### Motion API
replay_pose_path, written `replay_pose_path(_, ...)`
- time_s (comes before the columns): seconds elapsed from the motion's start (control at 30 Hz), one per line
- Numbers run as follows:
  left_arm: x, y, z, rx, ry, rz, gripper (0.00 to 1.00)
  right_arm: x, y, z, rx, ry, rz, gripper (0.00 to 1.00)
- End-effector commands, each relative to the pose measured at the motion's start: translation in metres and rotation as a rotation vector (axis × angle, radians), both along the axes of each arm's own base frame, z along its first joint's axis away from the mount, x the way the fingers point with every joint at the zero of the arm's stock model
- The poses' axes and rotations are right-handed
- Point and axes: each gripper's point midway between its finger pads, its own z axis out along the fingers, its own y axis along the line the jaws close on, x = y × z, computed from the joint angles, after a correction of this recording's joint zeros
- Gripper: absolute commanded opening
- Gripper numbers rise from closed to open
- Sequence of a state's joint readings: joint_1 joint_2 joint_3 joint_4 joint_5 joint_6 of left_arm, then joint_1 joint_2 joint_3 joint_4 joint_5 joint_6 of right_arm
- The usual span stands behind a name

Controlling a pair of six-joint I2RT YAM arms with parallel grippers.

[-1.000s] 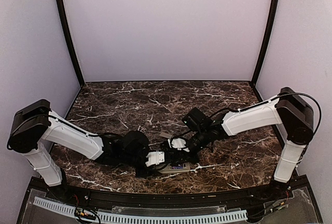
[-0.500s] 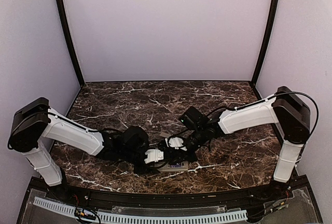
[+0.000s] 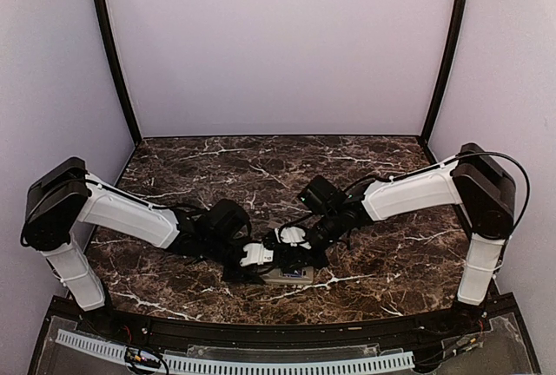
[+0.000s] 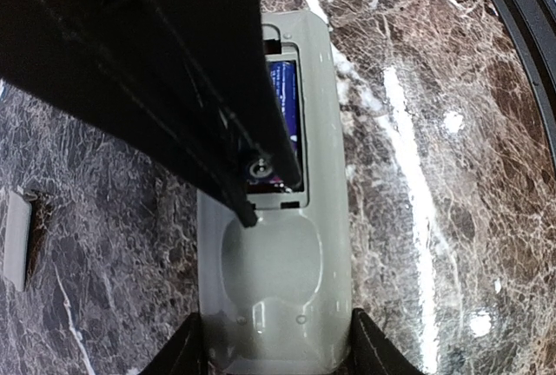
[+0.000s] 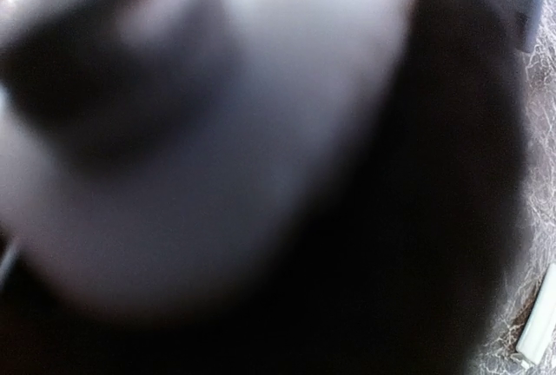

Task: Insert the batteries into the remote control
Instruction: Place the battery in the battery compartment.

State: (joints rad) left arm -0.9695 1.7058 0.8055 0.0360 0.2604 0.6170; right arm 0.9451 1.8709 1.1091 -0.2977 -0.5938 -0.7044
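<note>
The remote control (image 4: 274, 279) lies grey-beige back up on the marble, its battery bay open. One blue-purple battery (image 4: 285, 106) lies in the bay; I cannot make out a second. My left gripper (image 4: 276, 351) is shut on the remote's near end, one finger on each side. A black finger of my right gripper (image 4: 248, 212) reaches over the bay from the upper left, with its tip at the bay's lower edge. In the top view the remote (image 3: 292, 275) lies between the left gripper (image 3: 259, 260) and the right gripper (image 3: 291, 240). The right wrist view is a dark blur.
The small flat grey cover piece (image 4: 16, 240) lies on the marble to the remote's left. A pale edge (image 5: 539, 319) shows at the lower right of the right wrist view. The table's dark front rim (image 4: 521, 10) is close by.
Both arms have crept slightly further in over the table. The remote has shifted a little with the left gripper. The right gripper stays over the bay.
</note>
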Motion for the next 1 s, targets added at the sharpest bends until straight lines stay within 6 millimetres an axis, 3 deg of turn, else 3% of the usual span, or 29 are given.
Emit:
replay_pose_path(0.0, 0.025, -0.005, 0.012, -0.003, -0.051, 0.023, 0.32, 0.01, -0.012, -0.03, -0.122, -0.048, -0.024, 0.0)
replay_pose_path(0.23, 0.028, -0.005, 0.014, -0.002, -0.066, 0.013, 0.32, 0.014, -0.011, -0.034, -0.143, -0.055, -0.037, 0.0)
replay_pose_path(0.5, 0.044, 0.006, 0.012, 0.067, -0.136, 0.026, 0.3, 0.023, -0.01, -0.045, -0.196, -0.069, -0.058, 0.0)
replay_pose_path(0.77, 0.034, 0.007, 0.013, 0.065, -0.085, 0.013, 0.31, 0.026, -0.012, -0.051, -0.243, -0.071, -0.081, 0.0)
replay_pose_path(0.97, 0.035, 0.009, 0.027, 0.008, -0.114, 0.045, 0.33, 0.027, -0.013, -0.053, -0.26, -0.062, -0.089, 0.0)
